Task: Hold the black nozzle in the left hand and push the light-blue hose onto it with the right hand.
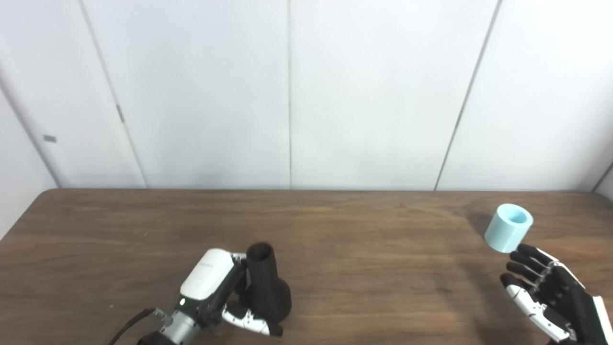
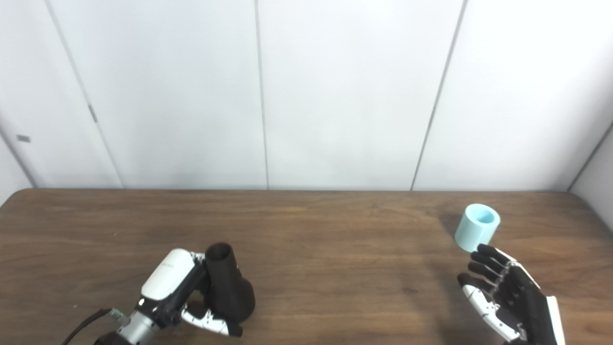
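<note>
The black nozzle [image 1: 266, 282] stands upright on the brown table [image 1: 364, 249] at the front left, its narrow open end up. My left hand [image 1: 215, 287] wraps around its wide base, with the thumb curled in front. The light-blue hose [image 1: 508, 227], a short open tube, stands slightly tilted at the far right of the table. My right hand [image 1: 543, 292] is open just in front of it, fingers apart and pointing toward it, fingertips close to its base; I cannot tell whether they touch. It holds nothing.
A white panelled wall [image 1: 287, 96] rises behind the table's far edge. The hose stands near the table's right edge. A black cable [image 1: 127, 326] trails from my left wrist at the front edge.
</note>
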